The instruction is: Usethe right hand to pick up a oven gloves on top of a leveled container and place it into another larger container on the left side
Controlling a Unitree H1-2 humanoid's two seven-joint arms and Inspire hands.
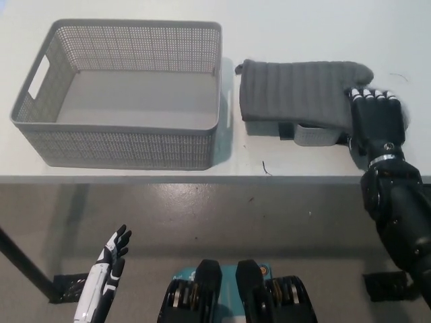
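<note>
Grey glove [300, 93] lies flat on the small container [315, 134], not lifted. Right hand [377, 121] sits at its right end, fingers [367, 96] curled over the edge, gripping it. Basket [128, 145], far left of them, waits empty; nothing on the bench [303, 33] blocks the way. Left hand [108, 272] rests low, open.

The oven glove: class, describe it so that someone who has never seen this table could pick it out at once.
On the white table, look right of the large perforated grey basket. There a small grey container is almost hidden under a dark grey quilted oven glove lying flat across its top, with the black right hand at its right end. It is the only soft, fabric thing there.
</note>
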